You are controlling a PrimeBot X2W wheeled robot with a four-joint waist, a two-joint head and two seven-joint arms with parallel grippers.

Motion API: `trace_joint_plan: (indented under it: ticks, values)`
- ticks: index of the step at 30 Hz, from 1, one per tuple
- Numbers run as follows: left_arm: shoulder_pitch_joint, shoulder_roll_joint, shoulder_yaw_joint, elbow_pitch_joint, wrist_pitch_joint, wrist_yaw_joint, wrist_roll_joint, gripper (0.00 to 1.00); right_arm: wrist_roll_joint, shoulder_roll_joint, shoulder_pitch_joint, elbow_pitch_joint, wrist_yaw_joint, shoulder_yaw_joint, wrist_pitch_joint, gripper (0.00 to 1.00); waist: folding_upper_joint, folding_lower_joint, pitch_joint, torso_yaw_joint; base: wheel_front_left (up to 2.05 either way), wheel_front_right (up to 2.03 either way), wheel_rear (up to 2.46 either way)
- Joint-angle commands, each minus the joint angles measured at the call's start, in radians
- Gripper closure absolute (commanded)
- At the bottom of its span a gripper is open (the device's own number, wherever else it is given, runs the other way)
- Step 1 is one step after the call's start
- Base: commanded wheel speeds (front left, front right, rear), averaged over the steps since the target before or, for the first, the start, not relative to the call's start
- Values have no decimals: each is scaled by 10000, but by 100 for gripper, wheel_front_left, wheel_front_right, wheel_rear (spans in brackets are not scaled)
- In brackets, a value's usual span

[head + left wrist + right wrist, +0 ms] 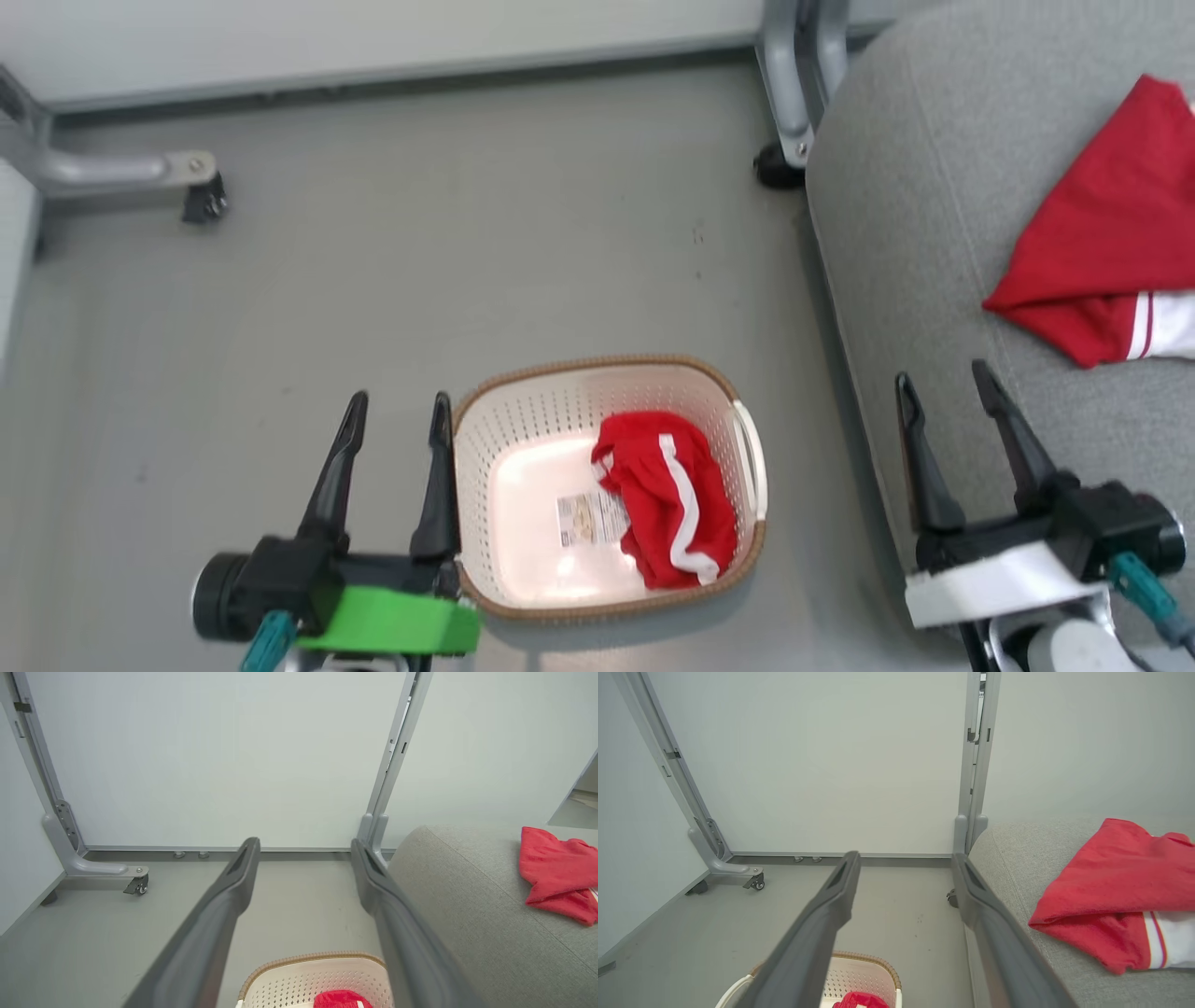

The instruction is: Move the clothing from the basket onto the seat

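Both grippers open and empty; one red piece is in the basket, one is on the seat.

My left gripper [400, 401] hangs over the grey floor [420, 261] with its fingers spread and nothing between them. It is just beside the left rim of the basket [597, 362], and from the head view I cannot tell whether the inner finger touches that rim. My right gripper [941, 373] is also spread wide and holds nothing, over the near edge of the seat [915, 233]. The basket stands on the floor between my two grippers, close beside the seat. A crumpled red piece [667, 495] with a white stripe lies in its right half, overlapping the paper label [586, 519] on the bottom. A second red piece [1102, 233] with a white panel lies on the seat, well apart from the basket.
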Motion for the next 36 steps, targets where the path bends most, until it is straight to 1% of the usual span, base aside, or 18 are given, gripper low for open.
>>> trace_joint_plan:
  ticks: [1, 3, 5, 9, 12, 25, 29, 36]
  values:
    - [465, 0, 120, -144, 5, -61, 140, 0, 57, -46, 444, -66, -6, 6, -31, 0, 0, 1, -1452, 360, 0, 0, 0]
    - [826, -7, 202, -407, 4, -90, 540, 0, 87, -23, 855, -124, -6, 3, -31, 0, 0, 1, -1739, 320, 0, 0, 0]
    - [1240, -1, 298, -609, 6, 49, 582, 0, 97, 13, 1210, -189, -6, 74, -31, 0, 0, 1, -1903, 283, 0, 0, 0]
    - [1783, -4, 465, -635, 6, 315, 214, 0, 23, 67, 1642, -125, -6, 231, -31, 0, 0, 1, -2037, 181, 0, 0, 0]
    - [1998, -4, 465, -583, 5, 354, 97, 0, -78, 77, 1715, -27, -7, 329, -31, 0, 0, 1, -2068, 132, 0, 0, 0]
    - [1678, -5, 191, -409, 5, 322, 111, 0, -74, 157, 1456, 94, -7, 207, -31, 0, 0, 1, -2089, 176, 0, 0, 0]
    - [1675, -5, 195, -409, 5, 379, 36, 0, 0, 170, 1395, 143, -7, 269, -31, 0, 0, 1, -2071, 182, 0, 0, 0]
    - [1657, -5, 171, -315, 5, 327, 59, 0, 10, 182, 1267, 203, -7, 391, -31, 0, 0, 1, -2010, 173, 0, 0, 0]
